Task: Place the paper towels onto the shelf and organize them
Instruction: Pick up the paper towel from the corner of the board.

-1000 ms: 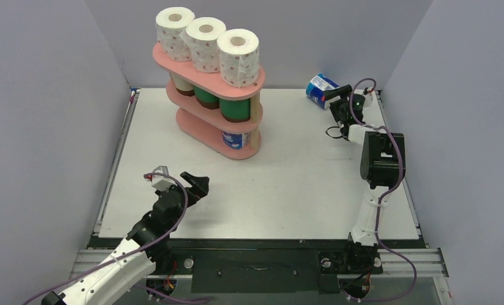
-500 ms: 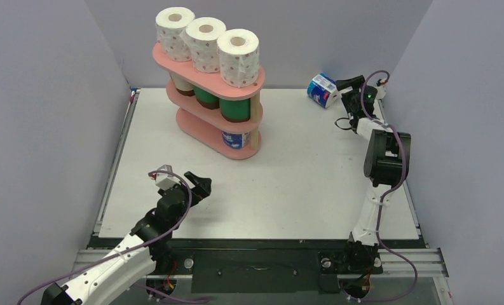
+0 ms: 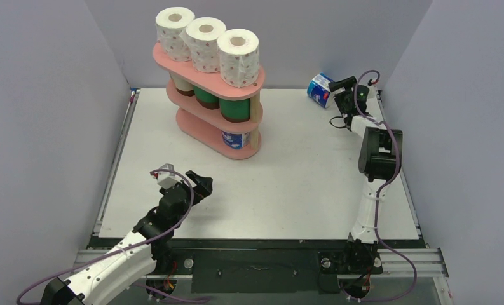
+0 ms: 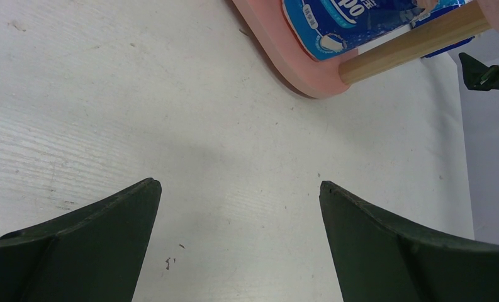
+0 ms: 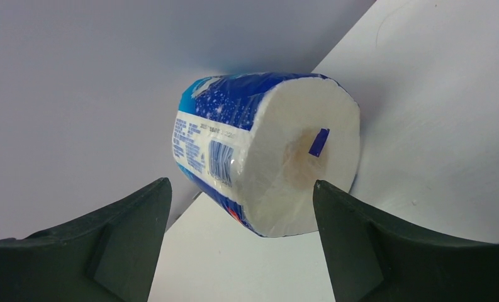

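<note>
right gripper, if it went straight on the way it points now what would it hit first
The blue-white wrapped roll, lying on its side by the back wall. It sits centred ahead of the open right gripper, seemingly close, though depth is unclear.

Loose roll (image 3: 319, 89) lies on its side at the far right corner of the table (image 3: 300, 178), just ahead of the right claw (image 3: 337, 90), by the back wall. Shelf (image 3: 206, 81) stands well left of that claw, ahead-right of the left claw (image 3: 201, 184). Three top rolls (image 3: 204, 39), three middle rolls (image 3: 233, 109), one bottom roll (image 3: 235, 138) at the near end.
</note>
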